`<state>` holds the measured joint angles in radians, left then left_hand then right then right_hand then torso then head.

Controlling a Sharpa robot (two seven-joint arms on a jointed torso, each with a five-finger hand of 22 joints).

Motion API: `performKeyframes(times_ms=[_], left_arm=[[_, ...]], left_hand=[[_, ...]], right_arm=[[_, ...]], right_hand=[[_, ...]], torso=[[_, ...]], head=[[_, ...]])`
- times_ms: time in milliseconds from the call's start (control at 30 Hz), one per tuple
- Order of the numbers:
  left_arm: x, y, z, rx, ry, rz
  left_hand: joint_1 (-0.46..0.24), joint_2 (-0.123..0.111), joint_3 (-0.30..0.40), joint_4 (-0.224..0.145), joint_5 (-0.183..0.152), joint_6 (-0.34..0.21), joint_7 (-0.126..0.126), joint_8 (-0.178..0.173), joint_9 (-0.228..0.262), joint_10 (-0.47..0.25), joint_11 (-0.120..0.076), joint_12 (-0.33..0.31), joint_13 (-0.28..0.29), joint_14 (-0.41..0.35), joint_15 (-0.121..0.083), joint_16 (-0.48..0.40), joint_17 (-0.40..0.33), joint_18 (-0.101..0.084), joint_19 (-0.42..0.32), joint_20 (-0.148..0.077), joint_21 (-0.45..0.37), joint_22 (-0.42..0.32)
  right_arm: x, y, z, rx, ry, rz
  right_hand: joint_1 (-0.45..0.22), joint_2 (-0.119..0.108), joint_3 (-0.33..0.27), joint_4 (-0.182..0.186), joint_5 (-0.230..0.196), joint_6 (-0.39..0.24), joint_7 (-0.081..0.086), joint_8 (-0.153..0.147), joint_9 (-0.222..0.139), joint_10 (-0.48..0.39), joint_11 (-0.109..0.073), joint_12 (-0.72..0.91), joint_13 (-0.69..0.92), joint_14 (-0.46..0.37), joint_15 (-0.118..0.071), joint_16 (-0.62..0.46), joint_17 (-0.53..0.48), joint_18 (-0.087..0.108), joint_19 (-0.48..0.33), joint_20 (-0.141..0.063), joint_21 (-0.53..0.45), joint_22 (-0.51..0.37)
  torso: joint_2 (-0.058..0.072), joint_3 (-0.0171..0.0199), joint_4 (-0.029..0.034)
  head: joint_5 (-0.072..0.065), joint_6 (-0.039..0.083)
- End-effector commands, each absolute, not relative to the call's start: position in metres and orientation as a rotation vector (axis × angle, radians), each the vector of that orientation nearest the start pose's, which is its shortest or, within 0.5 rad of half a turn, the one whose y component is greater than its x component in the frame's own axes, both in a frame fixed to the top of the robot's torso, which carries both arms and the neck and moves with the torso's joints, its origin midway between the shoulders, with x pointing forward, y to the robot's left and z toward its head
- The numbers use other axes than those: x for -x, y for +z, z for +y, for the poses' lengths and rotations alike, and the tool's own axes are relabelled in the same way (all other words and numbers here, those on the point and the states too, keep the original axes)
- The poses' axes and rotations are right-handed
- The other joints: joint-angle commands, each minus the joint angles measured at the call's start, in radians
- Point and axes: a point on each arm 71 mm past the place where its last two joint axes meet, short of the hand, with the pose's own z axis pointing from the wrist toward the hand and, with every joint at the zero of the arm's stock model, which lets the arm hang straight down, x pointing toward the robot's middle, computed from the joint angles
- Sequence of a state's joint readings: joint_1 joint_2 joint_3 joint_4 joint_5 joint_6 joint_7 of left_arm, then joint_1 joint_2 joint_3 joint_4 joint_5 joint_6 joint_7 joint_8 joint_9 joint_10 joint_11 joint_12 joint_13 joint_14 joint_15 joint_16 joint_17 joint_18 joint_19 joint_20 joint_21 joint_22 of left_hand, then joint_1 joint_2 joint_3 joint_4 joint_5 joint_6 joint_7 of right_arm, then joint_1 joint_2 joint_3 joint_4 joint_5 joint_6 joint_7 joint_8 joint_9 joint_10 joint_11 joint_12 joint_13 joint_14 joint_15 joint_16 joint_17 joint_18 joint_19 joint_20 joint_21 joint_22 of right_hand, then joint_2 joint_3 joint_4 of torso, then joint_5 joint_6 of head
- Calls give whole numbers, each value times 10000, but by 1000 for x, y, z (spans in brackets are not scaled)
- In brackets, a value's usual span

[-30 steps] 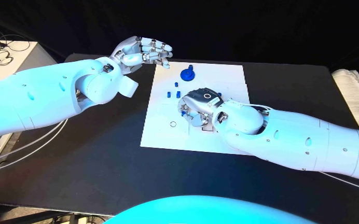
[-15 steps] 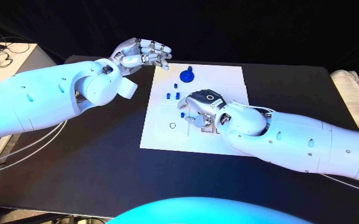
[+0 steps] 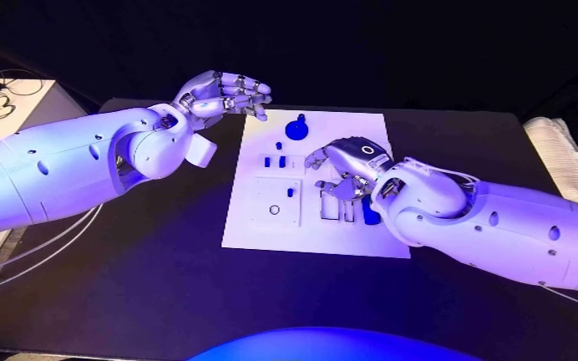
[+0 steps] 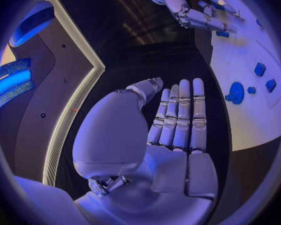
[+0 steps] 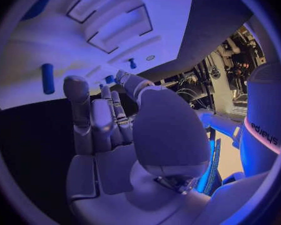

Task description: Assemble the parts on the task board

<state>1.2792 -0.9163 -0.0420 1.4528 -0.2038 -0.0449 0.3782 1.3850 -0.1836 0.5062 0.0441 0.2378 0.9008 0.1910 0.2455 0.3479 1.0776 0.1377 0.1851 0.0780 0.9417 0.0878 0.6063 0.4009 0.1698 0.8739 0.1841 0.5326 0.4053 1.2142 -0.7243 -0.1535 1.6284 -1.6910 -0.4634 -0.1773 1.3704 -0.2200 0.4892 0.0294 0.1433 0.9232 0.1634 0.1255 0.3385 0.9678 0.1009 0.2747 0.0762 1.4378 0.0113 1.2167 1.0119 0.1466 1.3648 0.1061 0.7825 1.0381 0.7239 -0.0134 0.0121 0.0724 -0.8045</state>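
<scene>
The small blue plastic cylinder (image 3: 370, 216) just beside the empty, loosely curled right hand (image 3: 346, 170) looks light, rigid, slippery: pinch its middle; left hand (image 3: 226, 94) hovers empty, half-open.

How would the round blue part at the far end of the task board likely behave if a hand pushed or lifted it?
The round blue part looks small and solid, so probably stiff and light. Its disc-like outline suggests it might roll if tipped on edge. Lying on the smooth white task board, it may slide when nudged.
</scene>
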Motion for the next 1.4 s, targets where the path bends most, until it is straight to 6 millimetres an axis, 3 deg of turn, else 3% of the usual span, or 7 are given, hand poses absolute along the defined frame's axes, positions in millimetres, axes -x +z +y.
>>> performKeyframes(times_ms=[33, 200, 367, 633, 767, 1000, 1400], left_arm=[[-504, -140, 249, 7918, -16310, 15246], [-504, -140, 250, 7925, -16279, 15189], [-504, -140, 251, 7928, -16275, 15179], [-504, -140, 250, 7925, -16289, 15192], [-504, -140, 250, 7925, -16289, 15191], [-504, -140, 250, 7920, -16304, 15207], [-504, -140, 251, 7944, -16284, 15193]], left_hand=[[50, 36, -50, -8, 10, 2, 61, -60, -9, -40, 59, -57, -3, 6, 38, -43, 9, 92, 78, 24, -43, -15], [50, 36, -50, -8, 10, 2, 61, -60, -9, -40, 59, -57, -3, 6, 38, -43, 9, 92, 78, 24, -43, -15], [50, 36, -50, -8, 10, 2, 61, -60, -9, -40, 59, -57, -3, 6, 38, -43, 9, 92, 78, 24, -43, -15], [50, 36, -50, -8, 10, 2, 61, -60, -9, -40, 59, -57, -3, 6, 38, -43, 9, 92, 78, 24, -43, -15], [50, 36, -50, -8, 10, 2, 61, -60, -9, -40, 59, -57, -3, 6, 38, -43, 9, 92, 78, 24, -43, -15], [45, 41, -66, -3, 9, 11, 57, -63, -11, -27, 56, -60, 3, 9, 39, -66, 32, 95, 86, 29, -73, -33], [5, 46, -90, 28, -2, 16, 62, -66, -13, -24, 61, -66, 6, 13, 46, -79, 50, 93, 93, 38, -97, -49]], right_arm=[[-449, -188, -127, 4082, 6972, 15671], [-462, -183, -151, 4197, 6107, 15926], [-470, -181, -163, 4241, 5618, 15954], [-477, -183, -166, 4377, 5300, 16106], [-481, -185, -160, 4465, 5292, 16140], [-485, -190, -150, 4546, 5299, 16206], [-489, -198, -147, 4614, 5188, 16489]], right_hand=[[-448, -285, -276, 177, 317, -239, -62, -205, -66, -191, -17, -103, -96, 51, -18, 7, -21, -64, 35, -14, -20, 4], [-116, -85, -1388, 329, 354, -261, -174, -252, -47, -385, -16, -29, -80, 51, -19, 15, -64, -68, 76, -17, -110, -18], [55, -3, -1584, 359, 364, -224, -218, -246, -38, -431, -10, -2, -80, 69, -18, 60, -16, -79, 110, -17, -67, 23], [168, 50, -1624, 361, 347, -167, -264, -224, -27, -454, -7, 13, -81, 79, -17, 77, -5, -81, 122, -15, -72, 26], [272, 183, -1501, 424, 325, 23, -253, -159, -7, -190, -57, 186, -55, 159, -46, 183, 112, -118, 236, -34, 171, 203], [208, 291, -1148, 566, 285, 222, -210, -116, -8, 32, -91, 252, -81, 242, -77, 271, 219, -145, 325, -61, 315, 319], [2, 106, -311, 726, 265, 795, -196, 65, 46, 671, -151, 175, -91, 307, -127, 372, 336, -195, 462, -115, 588, 552]], torso=[[-19, -21, -44], [-35, -34, -58], [-37, -30, -54], [-29, -39, -48], [-19, -33, -62], [-6, -29, -4], [-10, -27, -29]], head=[[-51, 74], [-94, 123], [-109, 135], [-140, 135], [-133, 119], [-159, 74], [-115, 14]])
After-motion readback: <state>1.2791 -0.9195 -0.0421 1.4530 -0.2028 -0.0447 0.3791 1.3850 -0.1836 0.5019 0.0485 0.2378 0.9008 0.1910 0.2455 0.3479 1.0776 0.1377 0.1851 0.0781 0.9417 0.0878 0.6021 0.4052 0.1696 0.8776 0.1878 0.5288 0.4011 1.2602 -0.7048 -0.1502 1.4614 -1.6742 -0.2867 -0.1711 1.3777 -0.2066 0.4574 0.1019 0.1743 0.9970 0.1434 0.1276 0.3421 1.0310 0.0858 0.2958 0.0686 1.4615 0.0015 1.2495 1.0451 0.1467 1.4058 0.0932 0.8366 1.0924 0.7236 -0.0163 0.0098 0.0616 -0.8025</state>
